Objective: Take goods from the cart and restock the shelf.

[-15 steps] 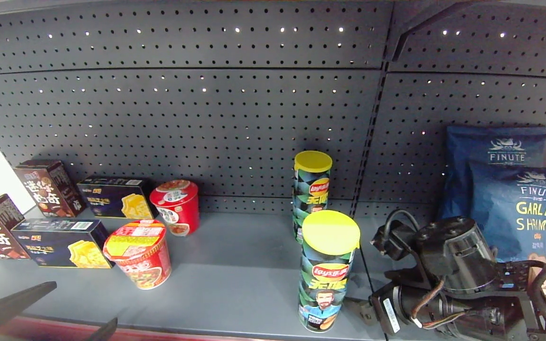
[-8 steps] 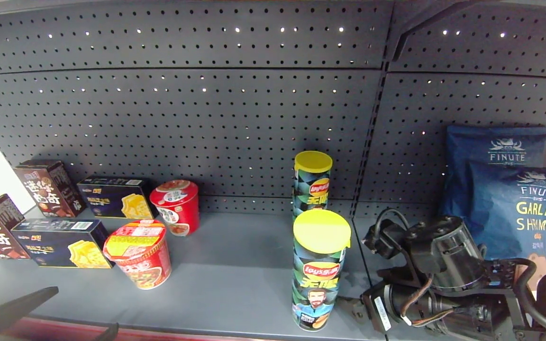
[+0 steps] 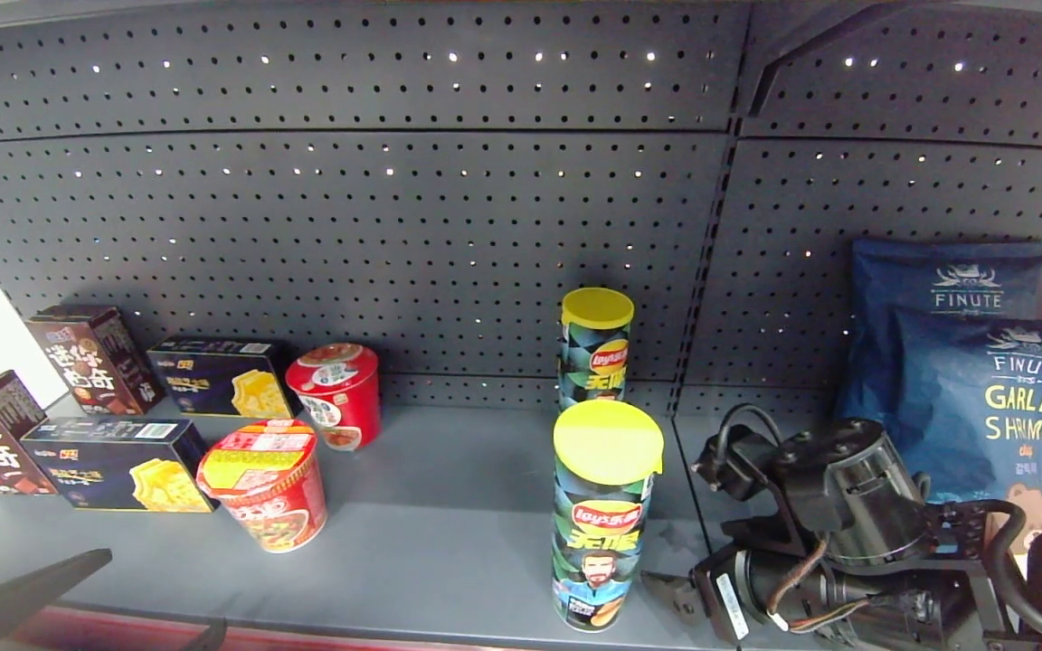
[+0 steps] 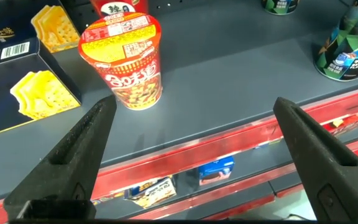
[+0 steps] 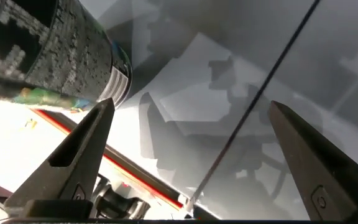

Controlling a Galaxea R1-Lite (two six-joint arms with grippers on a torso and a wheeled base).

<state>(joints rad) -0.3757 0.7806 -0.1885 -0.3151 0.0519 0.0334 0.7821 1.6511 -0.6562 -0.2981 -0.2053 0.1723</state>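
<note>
Two tall chip cans with yellow lids stand upright on the grey shelf (image 3: 449, 533). The front can (image 3: 605, 524) is near the shelf's front edge and the back can (image 3: 595, 348) is by the pegboard. My right arm (image 3: 838, 533) lies low on the shelf just right of the front can. Its gripper (image 5: 191, 106) is open, and the can's base (image 5: 55, 56) sits outside one finger, not between the two. My left gripper (image 3: 162, 588) hangs open at the shelf's front left, in front of a red cup noodle (image 4: 126, 59).
A second cup noodle (image 3: 337, 393), dark blue cracker boxes (image 3: 118, 461) and brown boxes (image 3: 91, 357) fill the left end. Blue snack bags (image 3: 996, 398) lean at the right behind my right arm. Bare shelf lies between the cups and the cans. A red price rail (image 4: 229, 146) runs along the front edge.
The front chip can has shifted a little to the left and stands straighter. My right arm has barely moved. The left gripper has barely moved.
</note>
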